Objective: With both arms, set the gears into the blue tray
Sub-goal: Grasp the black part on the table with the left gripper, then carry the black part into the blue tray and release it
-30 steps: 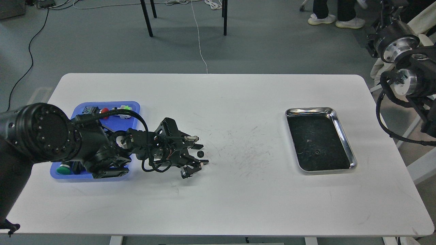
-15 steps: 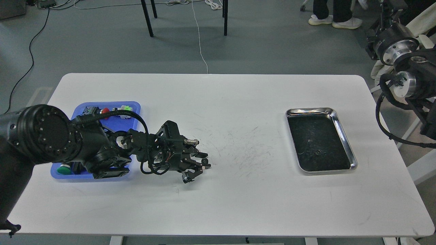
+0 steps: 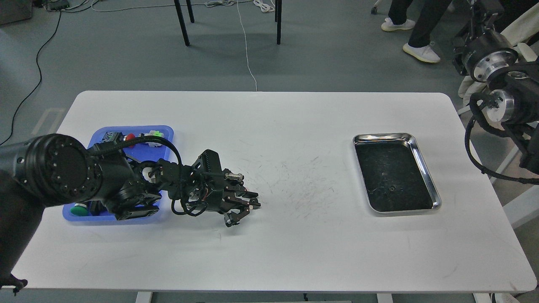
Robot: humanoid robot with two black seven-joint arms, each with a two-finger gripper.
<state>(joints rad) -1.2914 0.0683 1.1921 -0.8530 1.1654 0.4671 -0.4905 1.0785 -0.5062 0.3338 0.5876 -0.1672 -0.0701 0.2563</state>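
Note:
My left gripper (image 3: 254, 200) lies low over the table, right of the blue tray (image 3: 166, 130). Its fingers are drawn together on one small black gear, which is almost hidden between them. A second gear (image 3: 391, 189) lies inside the steel tray (image 3: 425, 166) on the right. My left arm covers much of the blue tray, where push-button switches with red (image 3: 130, 136) and green (image 3: 78, 209) caps show. Thick silver-ringed joints (image 3: 501, 105) of my right arm show at the right edge; its gripper is near the top right corner.
The white table's (image 3: 294, 244) surface is scuffed between the two trays. Chair legs, floor cables and a walking person's feet (image 3: 417, 52) are beyond the far edge.
The gear lay on the table between my open left fingers a second ago; the fingers have closed around it. The right arm shifted slightly. The person's feet moved.

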